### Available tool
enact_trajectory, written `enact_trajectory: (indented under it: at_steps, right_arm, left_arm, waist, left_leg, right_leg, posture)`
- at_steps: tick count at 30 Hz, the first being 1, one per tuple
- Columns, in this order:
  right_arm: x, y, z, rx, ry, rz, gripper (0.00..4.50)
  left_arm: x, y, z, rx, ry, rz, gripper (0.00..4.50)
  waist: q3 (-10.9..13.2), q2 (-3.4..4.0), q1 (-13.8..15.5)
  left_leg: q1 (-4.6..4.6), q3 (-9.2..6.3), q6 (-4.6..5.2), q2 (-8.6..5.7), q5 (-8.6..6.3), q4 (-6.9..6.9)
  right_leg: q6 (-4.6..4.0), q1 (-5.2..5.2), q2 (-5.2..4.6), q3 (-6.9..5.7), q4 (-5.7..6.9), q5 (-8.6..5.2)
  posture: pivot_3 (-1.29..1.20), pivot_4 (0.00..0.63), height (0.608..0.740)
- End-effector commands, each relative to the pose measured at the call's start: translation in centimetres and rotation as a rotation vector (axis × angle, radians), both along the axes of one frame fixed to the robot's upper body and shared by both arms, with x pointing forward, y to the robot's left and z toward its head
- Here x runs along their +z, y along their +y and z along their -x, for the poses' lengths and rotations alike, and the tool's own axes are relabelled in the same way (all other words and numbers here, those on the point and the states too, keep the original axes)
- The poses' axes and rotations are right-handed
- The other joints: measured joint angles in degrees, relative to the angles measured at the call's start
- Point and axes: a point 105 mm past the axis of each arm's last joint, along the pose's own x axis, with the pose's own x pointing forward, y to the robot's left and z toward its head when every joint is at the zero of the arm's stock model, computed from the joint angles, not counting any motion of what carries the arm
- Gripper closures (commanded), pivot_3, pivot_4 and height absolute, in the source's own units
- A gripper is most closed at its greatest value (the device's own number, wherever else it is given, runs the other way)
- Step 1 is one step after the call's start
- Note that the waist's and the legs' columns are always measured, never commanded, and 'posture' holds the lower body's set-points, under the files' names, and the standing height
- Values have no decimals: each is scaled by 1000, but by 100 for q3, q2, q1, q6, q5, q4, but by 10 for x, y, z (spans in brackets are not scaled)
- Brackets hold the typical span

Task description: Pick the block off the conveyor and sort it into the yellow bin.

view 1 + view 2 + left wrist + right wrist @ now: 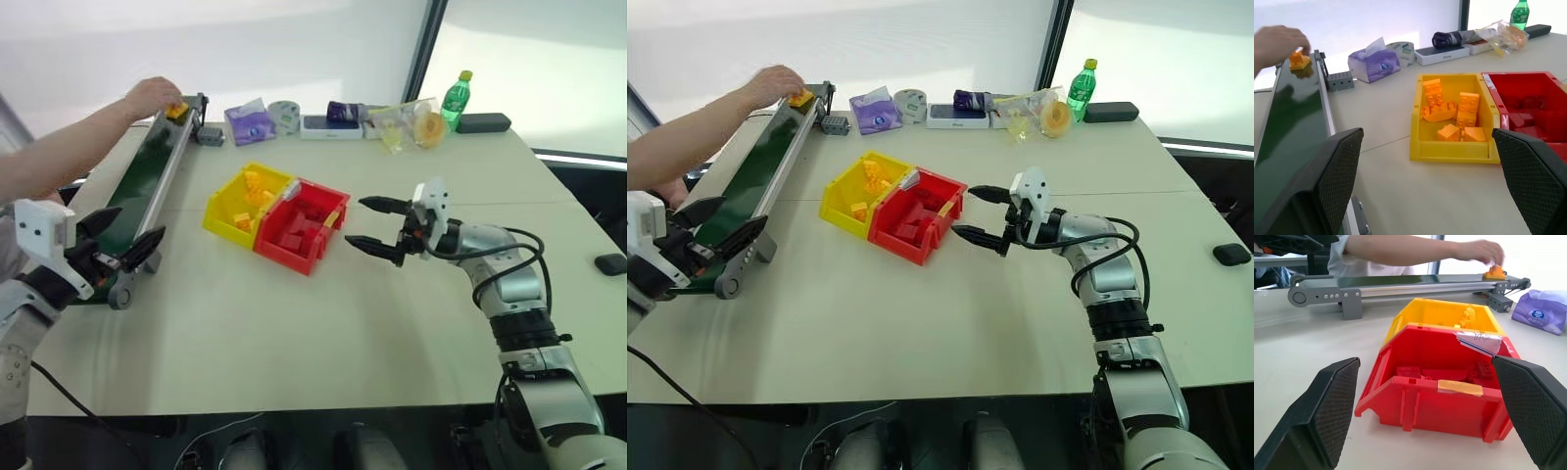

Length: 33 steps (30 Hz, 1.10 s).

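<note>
A small yellow-orange block (pixel 176 111) sits at the far end of the conveyor (pixel 147 181), under a person's hand (pixel 152 96). The dark green belt runs between silver rails along the table's left side. My left gripper (pixel 125 241) hangs open over the belt's near end, empty. The yellow bin (pixel 247 201) stands mid-table holding several yellow bricks, joined to a red bin (pixel 302 226). My right gripper (pixel 377 225) is open and empty, just right of the red bin, pointing at it.
Along the table's far edge lie a purple tissue pack (pixel 249 122), a tape roll (pixel 284 116), a white box (pixel 330 125), plastic bags (pixel 411 122), a green bottle (pixel 455 98) and a dark case (pixel 484 122). A small grey box (pixel 210 135) sits beside the conveyor's far end.
</note>
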Motion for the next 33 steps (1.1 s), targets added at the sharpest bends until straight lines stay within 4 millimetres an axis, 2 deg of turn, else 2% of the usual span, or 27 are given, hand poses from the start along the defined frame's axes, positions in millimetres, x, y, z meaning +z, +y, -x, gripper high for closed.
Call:
enact_trajectory:
  at_steps: [1, 9, 26, 33]
  right_arm:
    - [25, 8, 4, 17, -79, -5, 0]
    - [32, 9, 3, 8, -80, -1, 0]
    - [19, 3, 3, 5, -68, 12, 0]
    - [19, 3, 1, 7, -69, 14, 0]
  left_arm:
    - [10, -2, 2, 6, -49, -19, 44]
    - [10, -4, 3, 1, -49, -12, 44]
    - [7, -4, 8, 7, -40, -19, 44]
    - [6, -1, 11, 22, -42, -8, 44]
  waist:
    - [0, 0, 0]
    - [0, 0, -1]
    - [0, 0, 0]
    - [0, 0, -4]
  left_leg:
    - [0, 0, 0, 0, 0, 0]
    - [0, 1, 0, 0, 0, 0]
    - [0, 0, 0, 0, 0, 0]
    - [0, 0, 0, 0, 0, 0]
  right_leg:
    - [0, 0, 0, 0, 0, 0]
    - [0, 0, 0, 0, 0, 0]
    - [0, 0, 0, 0, 0, 0]
    - [0, 0, 0, 0, 0, 0]
  posture:
    - [0, 150, 740]
    - [0, 150, 740]
    - [0, 150, 740]
    - [0, 150, 740]
